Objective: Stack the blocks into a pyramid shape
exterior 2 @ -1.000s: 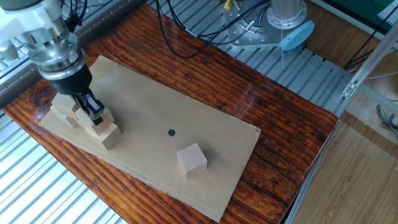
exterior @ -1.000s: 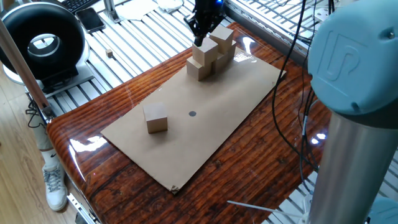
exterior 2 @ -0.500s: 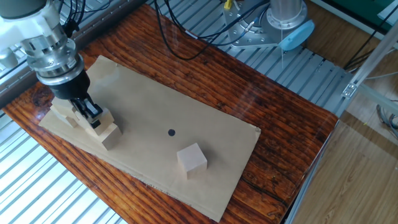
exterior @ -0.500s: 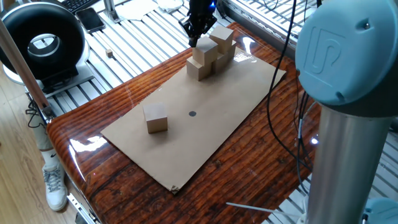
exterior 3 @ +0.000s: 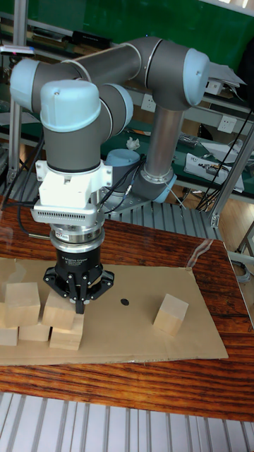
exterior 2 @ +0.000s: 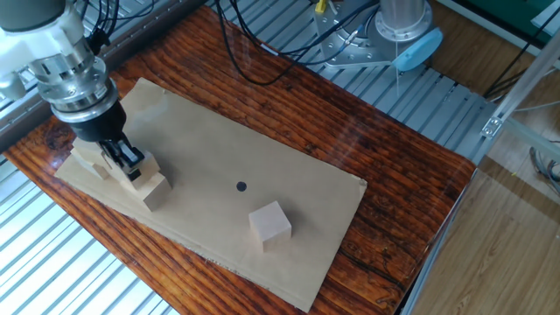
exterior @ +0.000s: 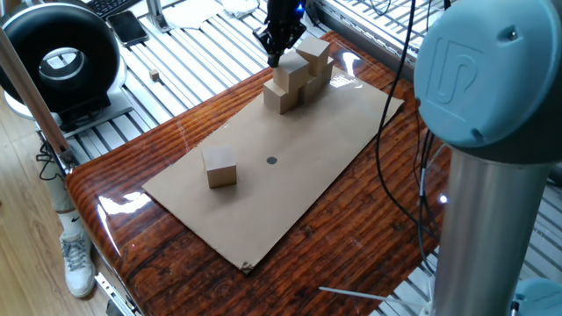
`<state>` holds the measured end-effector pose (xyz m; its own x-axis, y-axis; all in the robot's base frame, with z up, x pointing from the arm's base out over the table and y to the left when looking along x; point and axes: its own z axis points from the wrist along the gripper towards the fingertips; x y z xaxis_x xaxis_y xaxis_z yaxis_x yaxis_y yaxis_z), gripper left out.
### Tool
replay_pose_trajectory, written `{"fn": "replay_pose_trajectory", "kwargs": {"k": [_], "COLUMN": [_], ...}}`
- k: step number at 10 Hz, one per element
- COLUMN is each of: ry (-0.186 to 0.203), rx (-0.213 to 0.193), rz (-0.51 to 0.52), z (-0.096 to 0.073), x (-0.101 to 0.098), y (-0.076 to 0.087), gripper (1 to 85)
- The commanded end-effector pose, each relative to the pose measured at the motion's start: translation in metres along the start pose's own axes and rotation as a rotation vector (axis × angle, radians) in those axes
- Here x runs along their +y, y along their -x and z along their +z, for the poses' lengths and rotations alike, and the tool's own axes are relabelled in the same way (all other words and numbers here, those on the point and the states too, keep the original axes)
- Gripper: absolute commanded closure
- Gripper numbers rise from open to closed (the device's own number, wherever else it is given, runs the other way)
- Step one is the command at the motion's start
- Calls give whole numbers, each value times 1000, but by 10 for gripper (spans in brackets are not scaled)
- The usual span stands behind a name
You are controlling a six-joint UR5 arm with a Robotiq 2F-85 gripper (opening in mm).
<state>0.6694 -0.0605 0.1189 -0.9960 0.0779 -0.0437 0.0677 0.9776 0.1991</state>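
Several tan wooden blocks form a two-level stack [exterior: 297,77] [exterior 2: 150,185] [exterior 3: 44,319] at one end of the cardboard sheet [exterior: 290,167]. Two of them rest on the lower row. One more block [exterior: 219,167] [exterior 2: 269,224] [exterior 3: 171,314] sits alone past the sheet's black dot. My gripper [exterior: 277,60] [exterior 2: 131,169] [exterior 3: 79,305] hangs just over the upper block [exterior 3: 60,313] at the stack's near end. Its fingers look pressed together and hold nothing.
The sheet lies on a glossy wooden tabletop [exterior: 369,228]. A black dot [exterior: 271,161] marks the sheet's middle. A black round device [exterior: 60,57] and a tiny cube [exterior: 154,75] sit on the slatted metal surface beyond the table edge. Cables [exterior 2: 262,52] trail near the arm base.
The gripper has come down a little toward the upper block and shifted slightly sideways. The blocks have not moved.
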Motion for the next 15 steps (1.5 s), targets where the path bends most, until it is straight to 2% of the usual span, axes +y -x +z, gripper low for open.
{"fn": "replay_pose_trajectory", "kwargs": {"k": [1, 4, 7, 10, 11, 12, 13, 14, 15], "ry": [2, 46, 98, 87, 81, 28, -49, -150, -231], "rx": [-2, -9, -1, 54, 107, 142, 169, 191, 191], "rz": [-2, 33, 116, 99, 90, 43, -28, -127, -199], "z": [-1, -2, -8, -8, -15, -20, -22, -26, -32], "x": [1, 14, 39, 39, 41, 30, 8, -22, -46], "y": [1, 2, -2, -19, -40, -59, -68, -71, -69], "gripper": [847, 847, 847, 847, 847, 847, 847, 847, 847]}}
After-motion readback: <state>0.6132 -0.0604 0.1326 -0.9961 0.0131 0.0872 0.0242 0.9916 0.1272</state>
